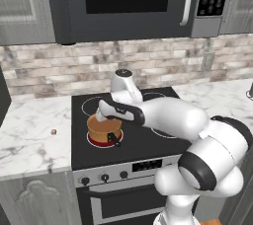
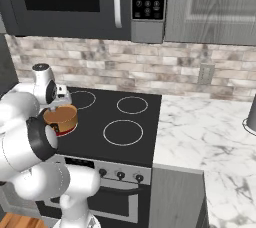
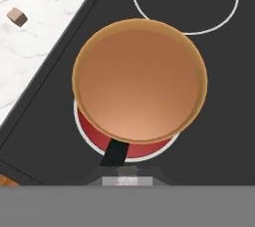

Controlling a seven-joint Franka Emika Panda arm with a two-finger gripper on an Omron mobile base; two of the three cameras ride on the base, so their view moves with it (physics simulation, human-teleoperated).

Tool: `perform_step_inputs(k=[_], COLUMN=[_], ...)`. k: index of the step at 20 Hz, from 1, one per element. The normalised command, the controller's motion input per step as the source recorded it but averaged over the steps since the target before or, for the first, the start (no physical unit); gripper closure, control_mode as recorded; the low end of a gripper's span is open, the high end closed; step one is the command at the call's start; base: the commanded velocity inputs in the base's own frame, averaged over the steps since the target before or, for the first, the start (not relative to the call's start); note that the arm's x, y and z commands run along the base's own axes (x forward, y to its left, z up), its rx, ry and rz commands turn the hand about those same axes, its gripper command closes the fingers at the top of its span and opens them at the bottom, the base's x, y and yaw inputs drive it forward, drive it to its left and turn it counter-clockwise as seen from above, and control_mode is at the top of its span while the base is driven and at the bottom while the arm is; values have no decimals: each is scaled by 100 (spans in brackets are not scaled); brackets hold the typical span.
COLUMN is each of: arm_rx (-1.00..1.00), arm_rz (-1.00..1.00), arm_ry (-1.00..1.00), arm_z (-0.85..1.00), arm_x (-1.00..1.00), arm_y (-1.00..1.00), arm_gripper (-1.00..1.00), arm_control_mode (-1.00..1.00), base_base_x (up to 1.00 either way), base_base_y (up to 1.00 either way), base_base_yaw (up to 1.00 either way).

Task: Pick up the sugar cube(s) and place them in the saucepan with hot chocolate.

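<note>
The claw (image 1: 101, 117) hangs closed tight above the pan's (image 1: 104, 129) back rim, nothing visibly held; the pan sits directly below it on a red-glowing burner (image 3: 94, 134), its black handle (image 3: 114, 155) pointing toward the stove's (image 1: 143, 142) front edge; one tan sugar cube (image 1: 53, 132) lies well off to the claw's left on open marble counter (image 1: 27, 135), clear of the stove edge.

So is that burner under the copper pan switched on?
On, it seems: the ring under the saucepan glows red, while the neighbouring burner is just a white outline on black.
</note>
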Motion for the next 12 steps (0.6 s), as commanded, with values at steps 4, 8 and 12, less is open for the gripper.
perform_step_inputs(k=[4,8,12], arm_rx=[0,0,0], arm_rz=[0,0,0], arm_ry=[0,0,0], arm_z=[-17,-12,-9], arm_x=[14,14,12], arm_y=[0,0,0], arm_gripper=[100,100,100], arm_control_mode=[-100,-100,-100], base_base_x=[0,0,0], base_base_y=[0,0,0], base_base_yaw=[0,0,0])
